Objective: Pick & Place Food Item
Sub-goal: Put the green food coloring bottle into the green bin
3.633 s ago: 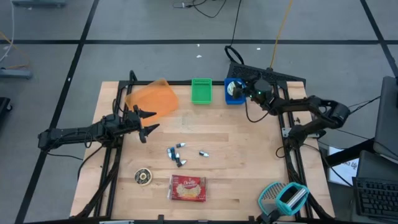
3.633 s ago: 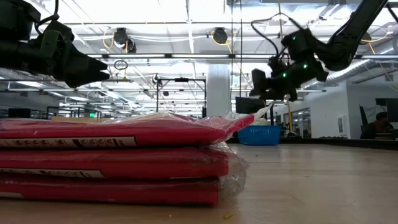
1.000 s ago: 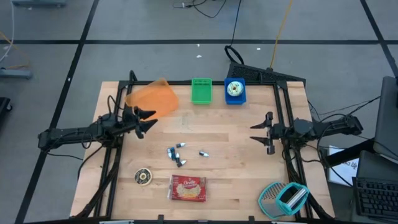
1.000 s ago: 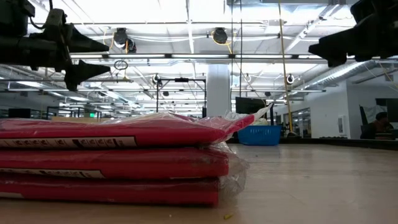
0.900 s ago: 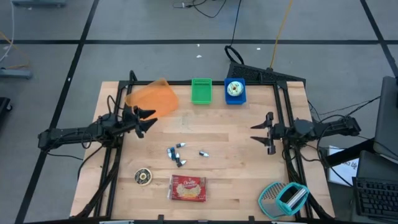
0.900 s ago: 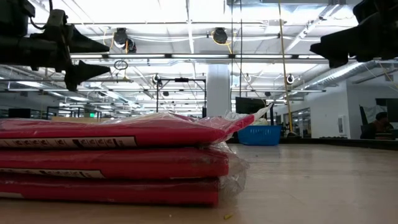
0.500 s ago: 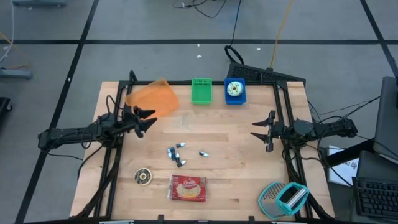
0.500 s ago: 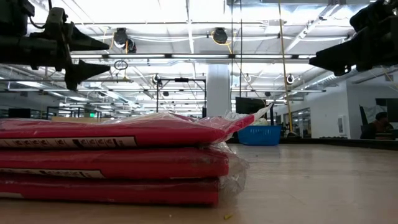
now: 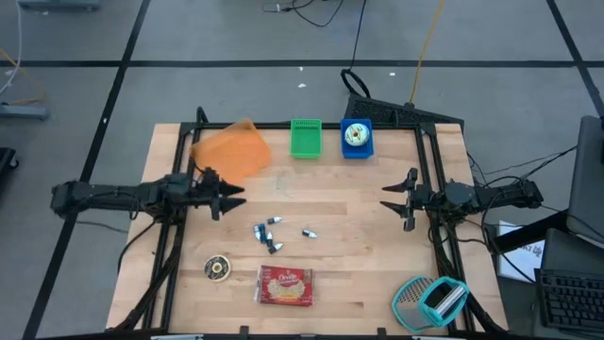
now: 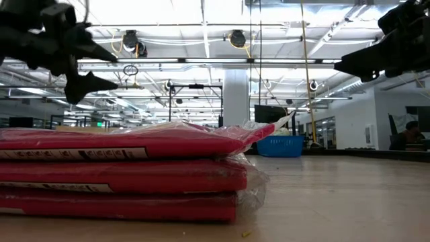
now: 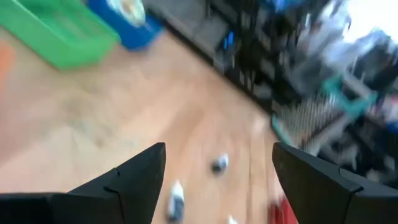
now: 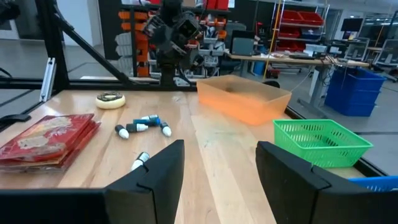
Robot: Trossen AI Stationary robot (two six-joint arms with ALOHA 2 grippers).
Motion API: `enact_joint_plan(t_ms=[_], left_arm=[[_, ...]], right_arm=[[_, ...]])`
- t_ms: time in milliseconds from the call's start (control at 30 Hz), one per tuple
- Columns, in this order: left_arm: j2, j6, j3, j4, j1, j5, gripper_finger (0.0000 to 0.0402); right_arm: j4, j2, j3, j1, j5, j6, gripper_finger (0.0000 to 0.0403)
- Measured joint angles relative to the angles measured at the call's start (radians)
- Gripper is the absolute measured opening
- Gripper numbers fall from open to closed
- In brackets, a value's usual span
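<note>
The food item — a round doughnut-like piece [image 9: 356, 134] — lies inside the blue bin [image 9: 356, 148] at the far edge of the wooden worktop [image 9: 349, 236], just beside the green basket [image 9: 305, 138]. An orange tub [image 9: 229, 149] sits tilted near the far left corner.

The left end effector [image 9: 229, 195] hangs over the left side of the worktop, its fingers [image 11: 134, 180] spread apart and gripping nothing; it points toward the middle, where a few small blue-and-white pieces [image 9: 269, 232] lie scattered. The right end effector [image 9: 395, 200] hovers over the right side, well apart from the blue bin, its fingers [image 12: 152, 177] also parted and empty.

Nearer the front edge lies a red snack packet [image 9: 285, 286], with a small round roll [image 9: 217, 268] to its left. In the low view the packet [image 10: 127, 171] fills the foreground — the blue bin [image 10: 280, 145] shows far behind it. A teal and grey scoop-like object [image 9: 429, 300] sits at the front right corner.
</note>
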Motion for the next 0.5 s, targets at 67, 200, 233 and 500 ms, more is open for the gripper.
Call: enact_joint_plan(t_ms=[67, 200, 233, 500], left_arm=[[0.108, -0.008, 0.080, -0.075, -0.062, -0.026, 0.0296], [0.366, -0.016, 0.237, -0.256, -0.196, -0.092, 0.0296], [0.433, 0.007, 0.263, -0.273, -0.225, -0.100, 0.0296], [0.849, 0.104, 0.370, -0.280, -0.313, -0.195, 0.0296]], right_arm=[[0.000, 0.000, 0.000, 0.000, 0.000, 0.000, 0.0187], [0.000, 0.000, 0.000, 0.000, 0.001, 0.000, 0.0187], [0.000, 0.000, 0.000, 0.000, 0.000, 0.000, 0.0187], [0.000, 0.000, 0.000, 0.000, 0.001, 0.000, 0.0187]])
